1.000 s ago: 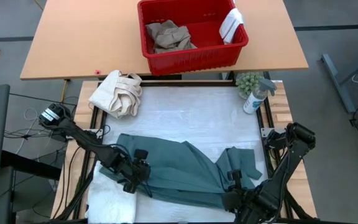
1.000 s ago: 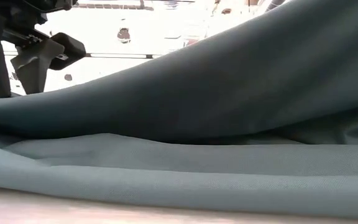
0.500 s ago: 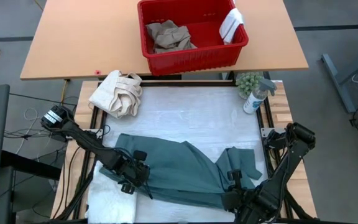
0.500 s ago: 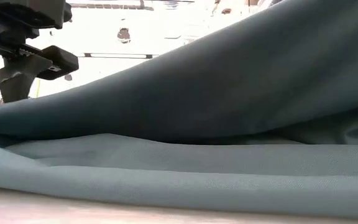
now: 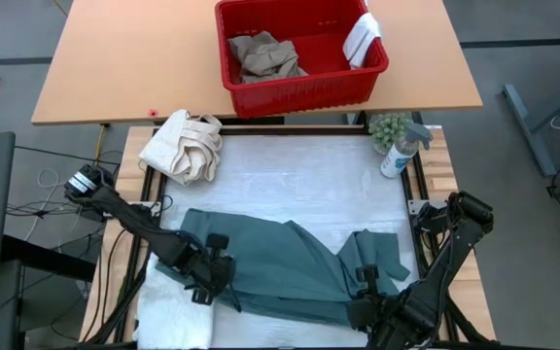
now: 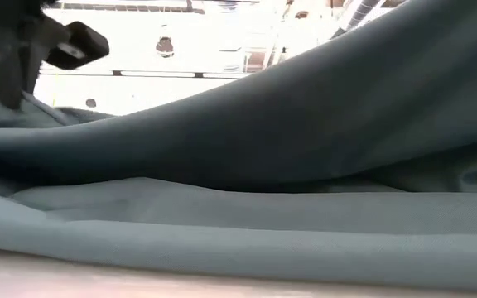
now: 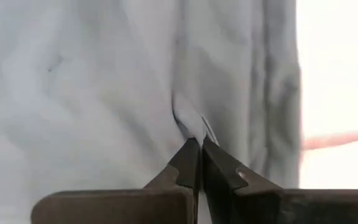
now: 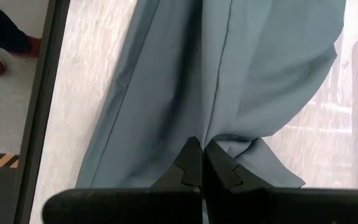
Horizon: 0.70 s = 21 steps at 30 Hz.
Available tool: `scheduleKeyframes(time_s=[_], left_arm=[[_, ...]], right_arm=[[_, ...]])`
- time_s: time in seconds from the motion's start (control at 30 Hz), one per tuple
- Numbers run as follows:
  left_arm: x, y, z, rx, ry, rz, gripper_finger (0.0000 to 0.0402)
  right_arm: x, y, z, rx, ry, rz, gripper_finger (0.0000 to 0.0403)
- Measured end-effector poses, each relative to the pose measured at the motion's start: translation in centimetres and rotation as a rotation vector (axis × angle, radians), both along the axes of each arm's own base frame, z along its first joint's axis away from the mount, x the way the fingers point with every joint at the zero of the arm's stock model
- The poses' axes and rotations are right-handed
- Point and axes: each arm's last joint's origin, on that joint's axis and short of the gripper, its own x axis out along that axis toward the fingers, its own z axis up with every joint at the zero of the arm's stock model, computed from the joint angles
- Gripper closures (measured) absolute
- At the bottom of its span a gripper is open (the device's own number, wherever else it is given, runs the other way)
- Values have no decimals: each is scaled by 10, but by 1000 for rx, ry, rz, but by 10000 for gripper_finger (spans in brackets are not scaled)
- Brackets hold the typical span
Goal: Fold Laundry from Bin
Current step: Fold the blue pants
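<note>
White padding covers the near table (image 5: 290,170), and a tan wooden table (image 5: 124,58) stands beyond it with the red bin (image 5: 304,95) on top. Spread across the near half of the padding lies the teal garment (image 5: 280,262), rumpled, with a flap turned up toward the right.

At the garment's left edge, the left gripper (image 5: 205,280) has just closed: a second ago its jaws stood apart above the cloth, and now the wrist view shows the fingertips (image 7: 191,158) pressed together with a small pinch of fabric (image 7: 188,121) rising between them. In the low view that edge of the garment (image 6: 247,141) looks slightly drawn up beside the dark finger. At the near right, the right gripper (image 5: 369,292) is unchanged over the last second, its jaws clamped on a fold of the garment (image 8: 229,81), as its wrist view shows. With both ends now held, I judge the garment is ready to be lifted or pulled flat for a fold.

Inside the bin, tan trousers (image 5: 263,56) sit crumpled at the left, and a small white cloth (image 5: 362,37) hangs over the right rim. A cream canvas bundle (image 5: 183,146) rests at the far left of the padding, a spray bottle (image 5: 400,151) at the far right.
</note>
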Motion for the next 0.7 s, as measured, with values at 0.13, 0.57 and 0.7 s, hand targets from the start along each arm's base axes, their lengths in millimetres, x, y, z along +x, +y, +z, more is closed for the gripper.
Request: scheduleKeyframes(time_s=[0.13, 0.57, 0.7], left_arm=[[-10, -11, 6, 7, 34, -11, 401], [-31, -28, 5, 64, 28, 66, 401], [-36, -33, 5, 50, 44, 30, 401]], right_arm=[[0, 0, 0, 1, -1, 0, 384], [2, 8, 1, 108, -11, -10, 384], [1, 10, 0, 138, -7, -40, 384]])
